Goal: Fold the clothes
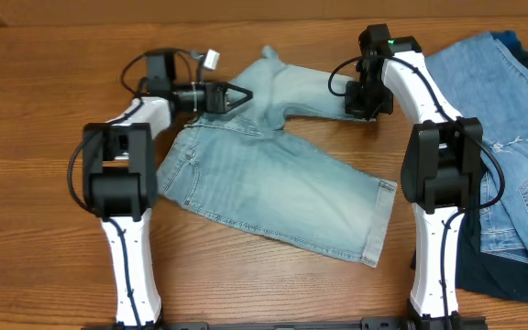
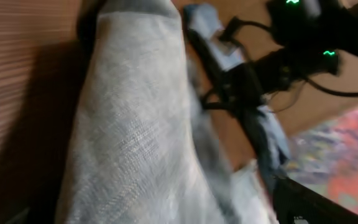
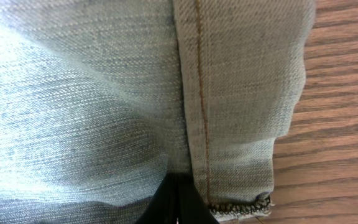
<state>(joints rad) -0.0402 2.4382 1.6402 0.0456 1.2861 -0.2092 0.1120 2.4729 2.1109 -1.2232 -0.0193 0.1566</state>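
Observation:
The pale light-blue denim shorts (image 1: 282,192) lie spread on the wooden table (image 1: 44,247), one leg running to the lower right and the other to the upper right. My left gripper (image 1: 239,96) is open over the shorts near the crotch, where the cloth bunches up into a peak. In the left wrist view the pale cloth (image 2: 129,137) runs down the middle of the frame, blurred. My right gripper (image 1: 363,103) is shut on the hem of the upper leg. In the right wrist view its dark fingers (image 3: 176,202) are together under the stitched hem (image 3: 229,124).
A pile of other denim lies at the right edge: medium-blue ripped jeans (image 1: 511,128) over dark navy cloth (image 1: 493,270). The right arm's base stands beside this pile. My right arm (image 2: 303,31) shows in the left wrist view beyond the cloth.

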